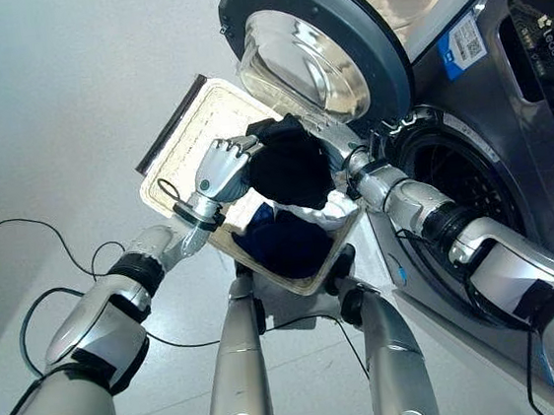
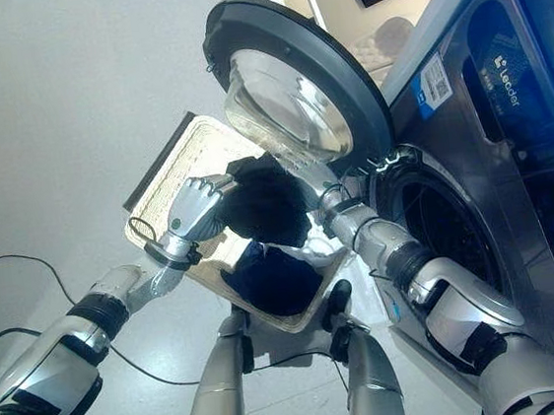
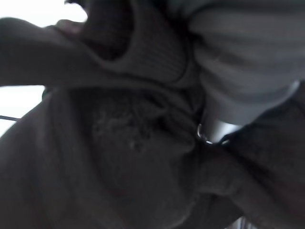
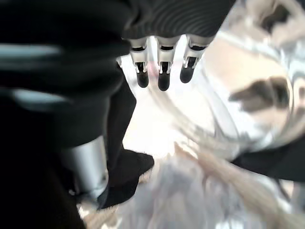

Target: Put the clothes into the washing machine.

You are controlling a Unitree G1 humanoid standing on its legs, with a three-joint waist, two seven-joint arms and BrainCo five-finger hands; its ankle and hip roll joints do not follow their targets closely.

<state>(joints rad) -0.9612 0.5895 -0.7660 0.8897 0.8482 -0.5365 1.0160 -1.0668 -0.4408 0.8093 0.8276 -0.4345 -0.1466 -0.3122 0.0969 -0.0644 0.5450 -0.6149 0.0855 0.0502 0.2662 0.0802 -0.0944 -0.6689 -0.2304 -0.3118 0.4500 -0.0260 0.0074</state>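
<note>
Left hand (image 1: 222, 170) curls its fingers into a black garment (image 1: 291, 169), right hand beside it, above the laundry basket (image 1: 183, 143)

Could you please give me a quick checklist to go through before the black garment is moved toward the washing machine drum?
1. Washer door swung open: ok.
2. Drum opening free of obstruction: cannot tell, the right arm crosses it.
3. Left hand curled on the black garment: ok.
4. Right hand gripping the garment: cannot tell.
5. Garment lifted clear of the basket: ok.
6. Other clothes left in the basket: ok.
</note>
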